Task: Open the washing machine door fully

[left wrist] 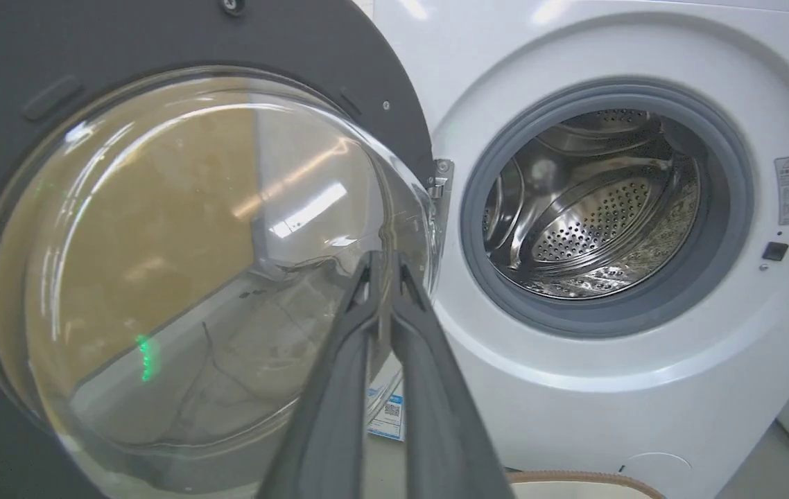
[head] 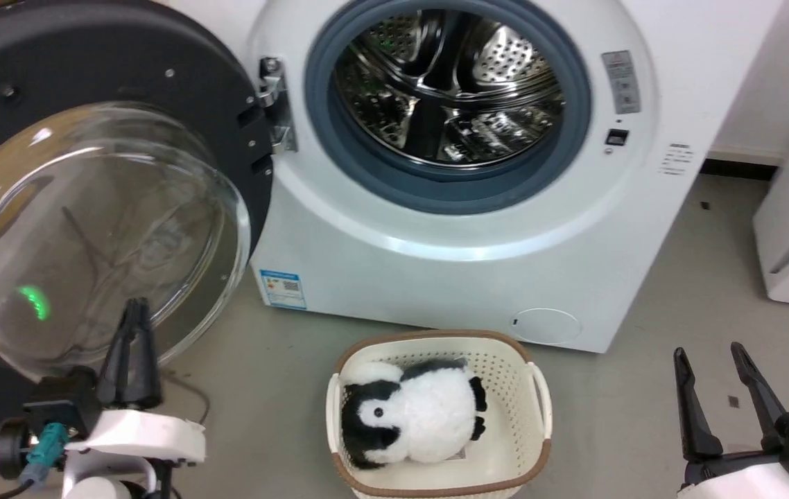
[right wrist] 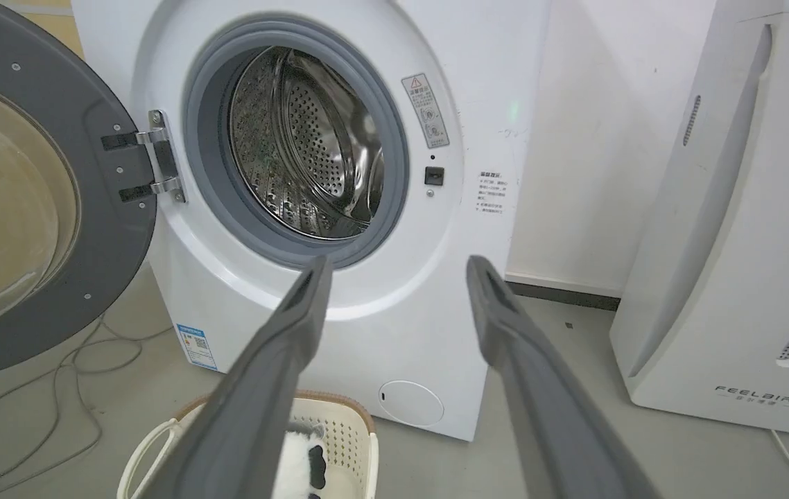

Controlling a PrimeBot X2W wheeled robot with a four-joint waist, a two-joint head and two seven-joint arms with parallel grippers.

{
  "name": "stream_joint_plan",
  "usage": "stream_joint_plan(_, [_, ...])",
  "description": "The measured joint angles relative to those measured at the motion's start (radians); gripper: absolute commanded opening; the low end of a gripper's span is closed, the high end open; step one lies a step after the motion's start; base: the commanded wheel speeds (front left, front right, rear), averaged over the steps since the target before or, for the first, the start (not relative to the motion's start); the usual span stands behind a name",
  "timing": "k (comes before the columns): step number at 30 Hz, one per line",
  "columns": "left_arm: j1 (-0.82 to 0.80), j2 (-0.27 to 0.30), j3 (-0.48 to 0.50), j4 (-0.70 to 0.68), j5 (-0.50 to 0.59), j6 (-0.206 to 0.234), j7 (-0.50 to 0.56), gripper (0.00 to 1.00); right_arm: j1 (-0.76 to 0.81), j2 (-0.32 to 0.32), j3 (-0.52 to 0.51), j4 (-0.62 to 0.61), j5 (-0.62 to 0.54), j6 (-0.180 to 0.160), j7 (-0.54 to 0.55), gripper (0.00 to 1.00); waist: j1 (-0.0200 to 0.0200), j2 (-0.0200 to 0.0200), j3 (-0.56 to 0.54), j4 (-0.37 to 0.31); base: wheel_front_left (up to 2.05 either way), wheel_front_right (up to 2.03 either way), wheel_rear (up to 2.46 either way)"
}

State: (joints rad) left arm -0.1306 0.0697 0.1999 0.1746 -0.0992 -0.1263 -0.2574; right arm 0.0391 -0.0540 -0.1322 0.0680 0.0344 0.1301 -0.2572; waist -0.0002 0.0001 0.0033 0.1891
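- Left gripper, in the head view, has its two fingers pressed together and empty. The tips are up by the lower edge of the glass bowl of the washing machine door; I cannot tell whether they touch it. The door stands swung far out to the left of the washing machine, dark grey back facing the camera. The right gripper sits low at the right, fingers apart, holding nothing, well apart from the door.
- Left wrist view: the closed left gripper points at the bowl's hinge-side edge, with the metal hinge just beyond.
- Right wrist view: the spread right gripper faces the machine's front. The door looks at or near full swing, so this seems the final push. If any travel remains, the next move calls for a gentle outward nudge on the door's back, well away from the hinge.
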Motion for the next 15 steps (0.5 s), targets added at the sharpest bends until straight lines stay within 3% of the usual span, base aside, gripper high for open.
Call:
stream_joint_plan(5, [0.034, 0.002, -0.076, -0.004, -0.017, 0.0, 0.0, 1.0, 0.014, 0.0, -0.004, -0.002, 0.004, 0.0, 0.0, 1.0, 0.0, 0.0, -0.012, -0.041, 0.0, 0.0, 0.0])
stream_joint_plan(15, [0.09, -0.002, -0.13, -0.001, -0.003, 0.0, 0.0, 1.0, 0.028, 0.0, 0.017, 0.001, 0.026, 0.0, 0.0, 1.0, 0.0001, 0.0, -0.023, -0.099, 0.0, 0.0, 0.0])
